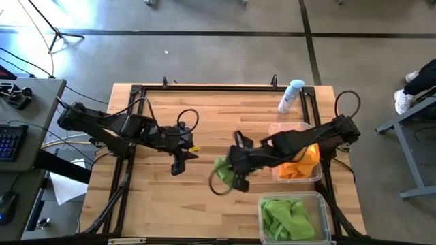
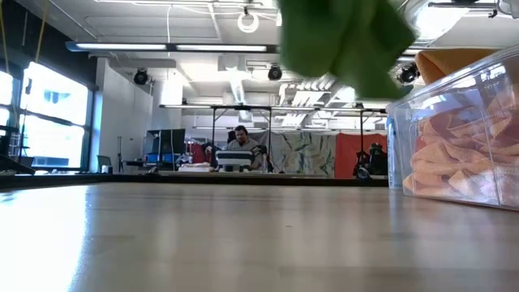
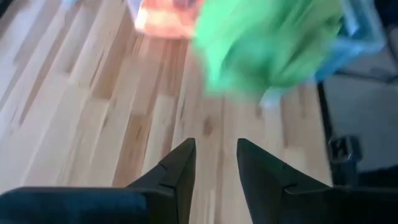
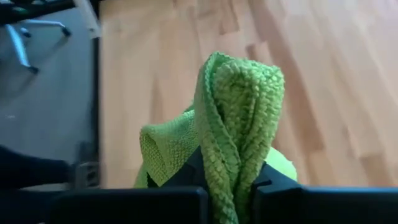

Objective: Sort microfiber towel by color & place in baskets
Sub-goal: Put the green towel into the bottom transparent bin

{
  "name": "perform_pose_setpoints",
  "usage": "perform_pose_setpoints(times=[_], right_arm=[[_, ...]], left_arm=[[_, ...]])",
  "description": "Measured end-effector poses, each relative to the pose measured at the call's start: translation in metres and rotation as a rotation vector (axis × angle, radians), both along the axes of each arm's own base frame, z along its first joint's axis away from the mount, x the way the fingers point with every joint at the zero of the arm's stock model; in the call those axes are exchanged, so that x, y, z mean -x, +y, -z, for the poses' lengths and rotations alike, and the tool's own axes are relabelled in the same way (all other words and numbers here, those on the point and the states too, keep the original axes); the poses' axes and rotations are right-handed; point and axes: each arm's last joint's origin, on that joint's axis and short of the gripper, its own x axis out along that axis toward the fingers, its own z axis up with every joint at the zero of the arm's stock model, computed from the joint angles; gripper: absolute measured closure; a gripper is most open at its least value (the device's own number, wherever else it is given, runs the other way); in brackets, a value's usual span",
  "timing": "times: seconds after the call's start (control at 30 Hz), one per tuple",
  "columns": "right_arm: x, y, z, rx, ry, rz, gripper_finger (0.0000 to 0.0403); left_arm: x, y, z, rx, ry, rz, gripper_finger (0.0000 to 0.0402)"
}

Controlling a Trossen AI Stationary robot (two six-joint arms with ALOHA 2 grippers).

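We take the basket of orange towels (image 1: pixel 298 163) as our landmark; it stands on the wooden worktop (image 1: pixel 170 204) toward its right side, clear-walled, with the orange cloths (image 2: pixel 454 154) piled up to its rim. Just beside that basket, on the side toward the middle of the worktop, we see the right pincer (image 1: pixel 235 178) closed on a lime green towel (image 4: pixel 239 140). In the right wrist view the cloth stands up in a fold from between the two dark fingers (image 4: pixel 283 186) and spills out on either side of them. In the low view the same green towel (image 2: pixel 345 36) hangs above the worktop surface, clear of it, next to the basket's transparent wall.

The second basket (image 1: pixel 294 216) sits near the first one, closer to the front edge of the worktop, and holds green towels. On the far side of the orange basket, close to the back edge, a white-and-blue spray bottle (image 1: pixel 291 95) stands.

The left pincer (image 1: pixel 178 165) hovers well apart from the orange basket, past the right pincer and near the middle of the worktop. Its fingers (image 3: pixel 180 171) are parted a little and hold nothing; bare wood shows between them.

Beyond the worktop, a person (image 2: pixel 241 142) sits at a desk far back in the room.
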Motion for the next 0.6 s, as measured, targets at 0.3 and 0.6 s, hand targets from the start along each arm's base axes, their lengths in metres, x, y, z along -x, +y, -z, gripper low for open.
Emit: perform_pose_setpoints(times=[0.3,0.6], right_arm=[[0.062,0.053,-0.043,-0.175,0.151,0.111,0.0398],[0.109,0.103,-0.018,-0.333,0.407,0.328,0.04]], left_arm=[[0.008,0.002,0.009,-0.032,0.104,-0.003,0.0293],[0.007,0.002,0.048,-0.045,0.184,-0.028,0.0293]])
